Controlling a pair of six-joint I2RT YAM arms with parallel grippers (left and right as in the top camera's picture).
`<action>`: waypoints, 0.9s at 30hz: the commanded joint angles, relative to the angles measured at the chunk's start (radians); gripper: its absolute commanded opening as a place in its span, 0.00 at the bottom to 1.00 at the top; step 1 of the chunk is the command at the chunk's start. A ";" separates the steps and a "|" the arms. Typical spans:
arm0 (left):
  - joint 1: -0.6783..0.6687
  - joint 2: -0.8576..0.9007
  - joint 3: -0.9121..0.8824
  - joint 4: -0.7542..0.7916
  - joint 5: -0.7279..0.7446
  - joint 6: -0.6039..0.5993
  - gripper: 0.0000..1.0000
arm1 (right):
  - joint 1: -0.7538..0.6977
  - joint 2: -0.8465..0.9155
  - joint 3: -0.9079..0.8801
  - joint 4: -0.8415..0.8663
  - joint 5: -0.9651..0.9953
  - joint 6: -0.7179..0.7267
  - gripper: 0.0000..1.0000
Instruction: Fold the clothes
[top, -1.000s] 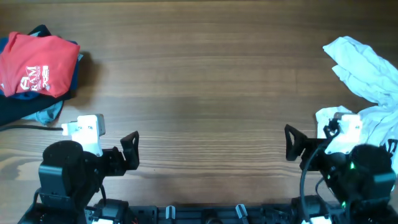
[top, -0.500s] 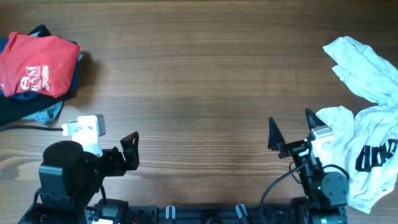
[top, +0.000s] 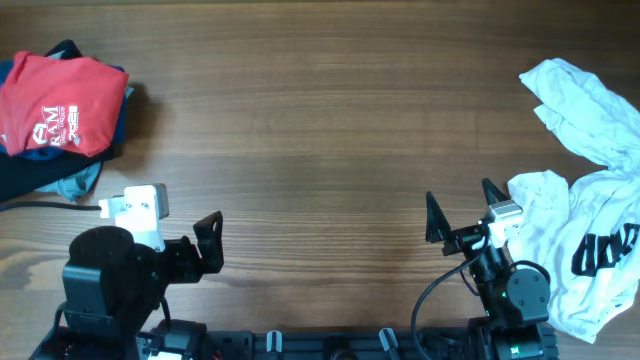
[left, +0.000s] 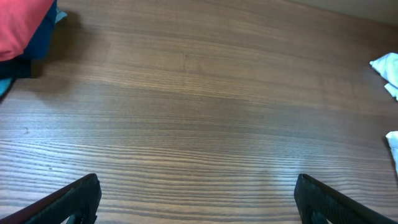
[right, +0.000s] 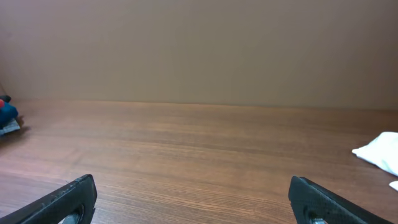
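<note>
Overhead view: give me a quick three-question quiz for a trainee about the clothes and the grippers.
1. True or false: the red shirt rests on top of dark blue clothing.
2. Where is the white garment? A. crumpled at the right edge of the table; B. folded flat at the centre; C. hanging from a gripper.
3. In a few words: how do the left gripper and the right gripper stand, and what do they hold?

Key: 1 true. 2 A. 3 both open, holding nothing.
</note>
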 joint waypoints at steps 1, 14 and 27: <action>-0.005 -0.005 -0.007 0.002 -0.006 -0.009 1.00 | 0.003 -0.009 -0.001 0.006 -0.001 0.013 1.00; -0.005 -0.015 -0.007 0.002 -0.006 -0.009 1.00 | 0.003 -0.009 -0.001 0.006 -0.001 0.013 1.00; 0.058 -0.517 -0.667 0.528 -0.228 0.021 1.00 | 0.003 -0.009 -0.001 0.006 -0.001 0.013 1.00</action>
